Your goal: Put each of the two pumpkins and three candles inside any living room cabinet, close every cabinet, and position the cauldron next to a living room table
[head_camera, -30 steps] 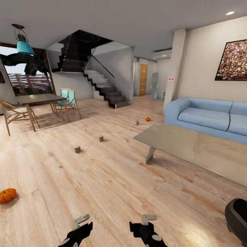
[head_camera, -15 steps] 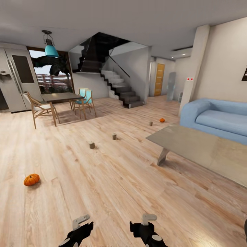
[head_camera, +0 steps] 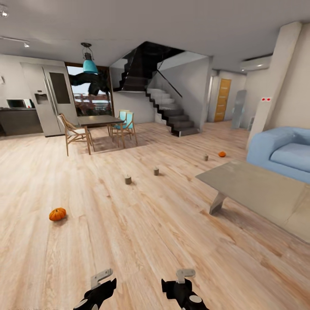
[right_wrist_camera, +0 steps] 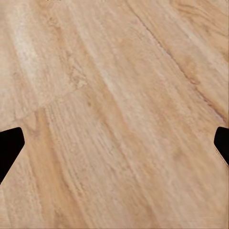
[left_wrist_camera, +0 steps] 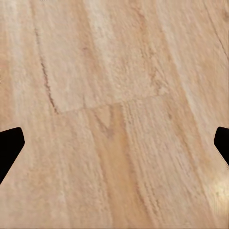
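Looking from the head view, both arms hang low; ahead and left of the left gripper (head_camera: 100, 282) lies the near pumpkin (head_camera: 57, 213) on the floor (head_camera: 142, 232); three candles (head_camera: 128, 179) (head_camera: 156, 171) (head_camera: 206, 157) string away ahead of the right gripper (head_camera: 181, 280), the far pumpkin (head_camera: 221, 153) beyond them, the table (head_camera: 254, 189) to its right. Left wrist view: fingertips (left_wrist_camera: 10, 145) set wide apart over bare boards. Right wrist view: fingertips (right_wrist_camera: 10, 143) likewise apart, empty. Best, I judge, to drive squarely at the near pumpkin and stop before it slips under the camera.
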Robot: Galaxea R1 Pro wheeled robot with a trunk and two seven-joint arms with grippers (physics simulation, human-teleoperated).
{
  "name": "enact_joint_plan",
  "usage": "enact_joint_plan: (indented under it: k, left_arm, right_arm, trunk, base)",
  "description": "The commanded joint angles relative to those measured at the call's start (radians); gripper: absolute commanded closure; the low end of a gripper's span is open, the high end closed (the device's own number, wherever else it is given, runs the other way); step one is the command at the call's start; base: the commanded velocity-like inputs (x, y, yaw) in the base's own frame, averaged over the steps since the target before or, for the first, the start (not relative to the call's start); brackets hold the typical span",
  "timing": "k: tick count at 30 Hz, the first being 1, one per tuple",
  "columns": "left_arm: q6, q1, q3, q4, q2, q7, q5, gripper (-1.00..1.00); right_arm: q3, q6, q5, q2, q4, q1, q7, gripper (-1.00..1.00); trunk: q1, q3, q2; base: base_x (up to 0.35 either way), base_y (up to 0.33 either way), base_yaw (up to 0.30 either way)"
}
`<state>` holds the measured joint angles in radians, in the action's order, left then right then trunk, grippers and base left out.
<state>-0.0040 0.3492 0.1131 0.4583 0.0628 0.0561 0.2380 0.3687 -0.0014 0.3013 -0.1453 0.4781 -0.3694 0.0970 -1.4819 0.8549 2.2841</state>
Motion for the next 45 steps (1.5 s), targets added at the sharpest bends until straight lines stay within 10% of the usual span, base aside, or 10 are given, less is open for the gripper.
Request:
enact_joint_plan:
  k: [1,45]
  left_arm:
    - [0.000,0.001,0.000,0.000,0.000,0.002,0.010,-1.00]
    - [-0.001,0.001,0.000,-0.006,0.000,0.002,0.009,-1.00]
  right_arm:
    - [0.009,0.000,0.010,0.001,0.001,0.000,0.008,-1.00]
    - [0.012,0.002,0.010,0.001,0.002,-0.001,0.007,-1.00]
  trunk:
    - [0.000,0.001,0.000]
    - [0.000,0.001,0.000]
  base:
    - [0.191,-0.238,0.291]
    - [-0.079,-0.042,0.291]
